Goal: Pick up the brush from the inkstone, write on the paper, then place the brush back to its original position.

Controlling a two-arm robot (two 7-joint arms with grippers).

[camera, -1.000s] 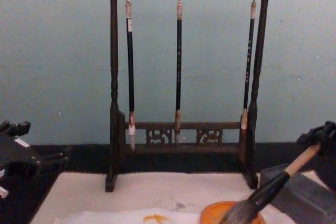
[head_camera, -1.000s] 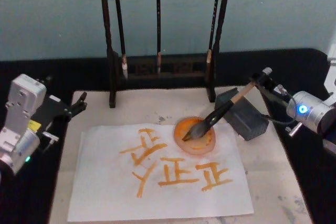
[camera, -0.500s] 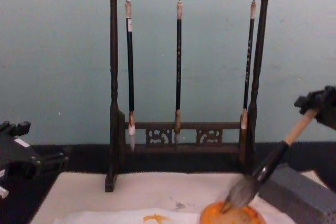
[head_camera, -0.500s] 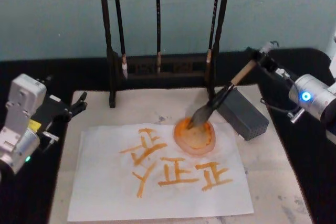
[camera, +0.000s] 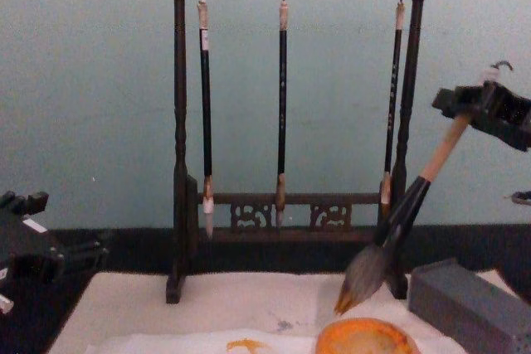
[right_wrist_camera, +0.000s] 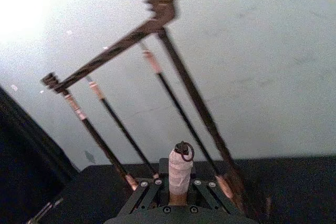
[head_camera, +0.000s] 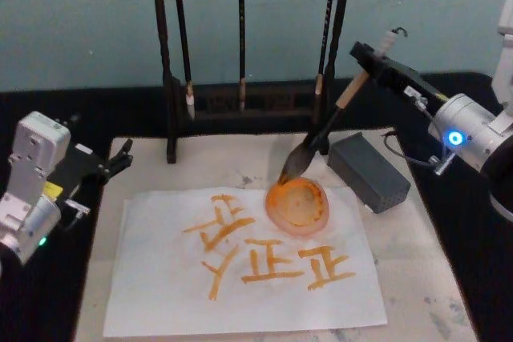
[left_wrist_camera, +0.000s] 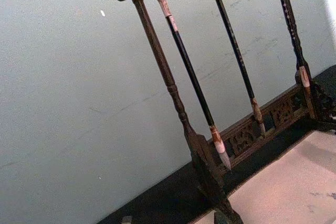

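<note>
1. The black counter (head_camera: 96, 110) carries a cream mat (head_camera: 417, 278). The left gripper (head_camera: 120, 158) is parked at the mat's left edge, and its fingers are fully spread.
2. The brush rack (camera: 180, 122) stands along the mat's far edge. Its right post and the thin brush (camera: 392, 105) beside it are very near the slanted handle, so a swing toward the far side could knock them.
3. The paper (head_camera: 160, 278), with orange strokes and a round inkstone of orange ink (head_camera: 298, 206), fills the near middle. Its left half gives open room.
4. The grey block (head_camera: 369, 170) lies right of the inkstone, near the paper's right edge, and narrows the room on that side.
5. The brush (head_camera: 330, 126) hangs tilted, with its wet tip just above the inkstone's far edge. It may drip on the mat.
6. The right gripper (head_camera: 362, 55) pinches the brush high, near the cap, so the brush could twist or slip.
</note>
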